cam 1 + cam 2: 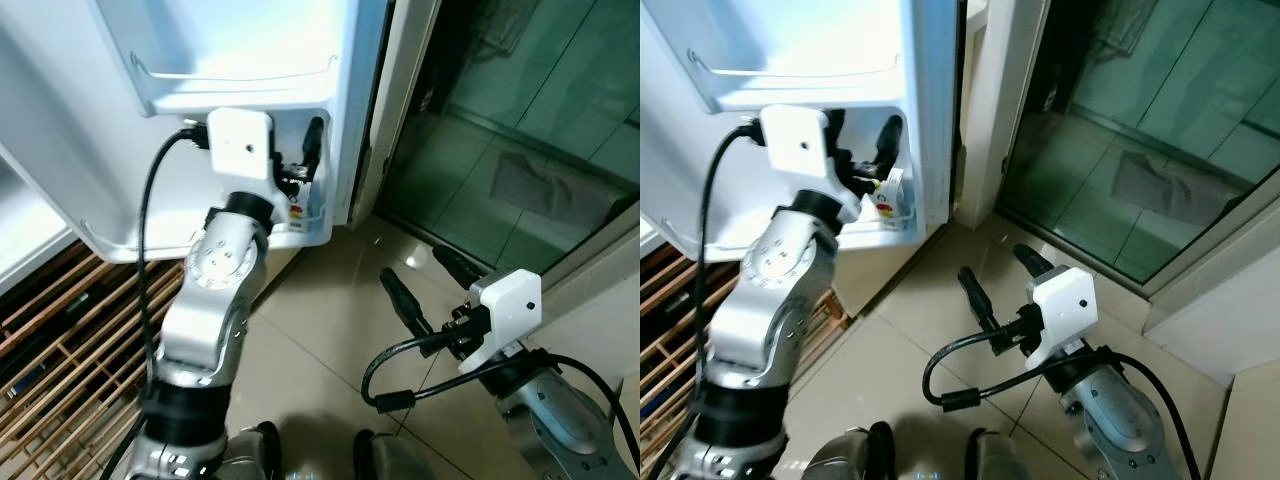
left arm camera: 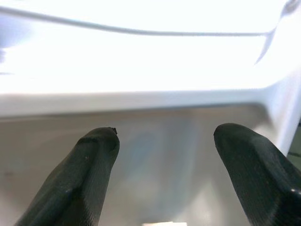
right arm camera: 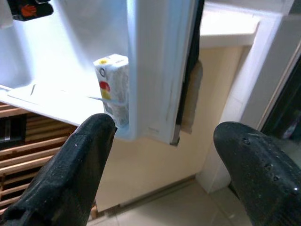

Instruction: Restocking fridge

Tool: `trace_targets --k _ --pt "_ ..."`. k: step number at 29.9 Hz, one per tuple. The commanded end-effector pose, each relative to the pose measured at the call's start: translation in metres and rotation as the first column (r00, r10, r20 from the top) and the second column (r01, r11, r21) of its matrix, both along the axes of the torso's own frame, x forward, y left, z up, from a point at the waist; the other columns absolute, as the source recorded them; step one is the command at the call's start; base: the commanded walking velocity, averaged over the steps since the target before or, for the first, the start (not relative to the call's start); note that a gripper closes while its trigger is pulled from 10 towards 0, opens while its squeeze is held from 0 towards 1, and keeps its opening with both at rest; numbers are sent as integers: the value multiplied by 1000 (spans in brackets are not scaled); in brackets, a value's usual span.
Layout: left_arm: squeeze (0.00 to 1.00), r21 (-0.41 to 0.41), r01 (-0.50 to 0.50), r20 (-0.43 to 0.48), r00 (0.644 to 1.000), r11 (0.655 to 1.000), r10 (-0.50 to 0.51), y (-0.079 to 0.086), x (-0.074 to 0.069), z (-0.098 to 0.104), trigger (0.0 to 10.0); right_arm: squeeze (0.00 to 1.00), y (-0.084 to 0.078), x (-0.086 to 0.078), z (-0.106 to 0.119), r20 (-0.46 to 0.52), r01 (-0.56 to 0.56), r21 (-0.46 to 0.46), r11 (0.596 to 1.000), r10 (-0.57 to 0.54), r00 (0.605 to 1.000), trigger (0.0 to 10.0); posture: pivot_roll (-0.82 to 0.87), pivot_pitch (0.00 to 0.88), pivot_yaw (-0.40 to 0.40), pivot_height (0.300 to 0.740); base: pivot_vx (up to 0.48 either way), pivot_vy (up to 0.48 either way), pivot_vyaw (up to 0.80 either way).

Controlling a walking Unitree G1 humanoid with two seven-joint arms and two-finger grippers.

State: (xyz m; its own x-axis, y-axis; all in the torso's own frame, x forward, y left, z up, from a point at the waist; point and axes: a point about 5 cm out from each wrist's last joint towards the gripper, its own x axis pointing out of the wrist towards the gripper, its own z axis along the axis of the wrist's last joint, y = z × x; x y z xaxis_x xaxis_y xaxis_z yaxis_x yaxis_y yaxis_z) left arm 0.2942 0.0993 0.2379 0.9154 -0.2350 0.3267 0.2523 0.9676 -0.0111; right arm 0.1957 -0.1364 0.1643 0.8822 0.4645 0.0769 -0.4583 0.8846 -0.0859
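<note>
The fridge door (image 1: 60, 120) stands open, with a white upper shelf (image 1: 240, 85) and a lower door shelf (image 1: 110, 245). A small white carton (image 1: 297, 215) with red and yellow marks stands at the right end of the lower shelf; it is also the carton (image 3: 114, 87) in the right wrist view. My left gripper (image 1: 297, 160) reaches into that shelf just above the carton. It is open, with nothing between its fingers (image 2: 94, 155). My right gripper (image 1: 418, 268) hangs open low over the tiled floor, facing the door's edge.
A wooden slatted rack (image 1: 60, 330) lies on the floor at the left, under the door. A white door frame (image 1: 395, 110) and a green glass panel (image 1: 520, 130) stand to the right. Beige floor tiles (image 1: 330, 310) spread between my arms.
</note>
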Motion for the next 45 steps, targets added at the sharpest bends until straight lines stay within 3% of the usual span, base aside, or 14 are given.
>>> trace_targets --k 1,4,9,15,22,30,37,45 --pt "0 -1 20 -20 1000 1000 -20 10 -14 -9 10000 0 -4 1 1 16 19 9 1000 -19 1000 10000 -194 82 -4 740 0 0 0" --pt "0 18 51 -88 995 999 -49 15 -30 -30 10000 0 -2 10 1 24 11 36 999 -12 1000 10000 -156 70 -18 740 0 0 0" --pt "0 24 59 -81 995 998 -57 18 -37 -33 10000 0 3 16 2 37 -13 39 999 12 999 10000 -128 56 -25 740 0 0 0" --pt "0 54 -33 -77 996 998 37 53 -58 -41 10000 0 6 34 7 79 -44 46 998 40 996 10000 -69 0 -33 740 0 0 0" --pt "0 60 -80 -55 995 995 83 50 -41 -41 10000 0 -3 53 4 76 66 90 994 -73 994 10000 -90 0 -20 740 0 0 0" --pt "0 0 -86 -46 995 996 86 44 -24 -40 10000 0 -16 73 11 122 167 130 977 -183 975 10000 -116 0 7 740 0 -457 0" --pt "0 -51 -171 -98 981 984 166 52 -9 -44 10000 0 -9 77 11 140 151 129 980 -169 976 10000 -114 0 7 740 36 -442 0" --pt "0 -51 -162 -78 984 985 158 48 -9 -43 10000 0 -4 76 8 149 134 132 982 -154 977 10000 -117 0 4 740 247 -408 654"
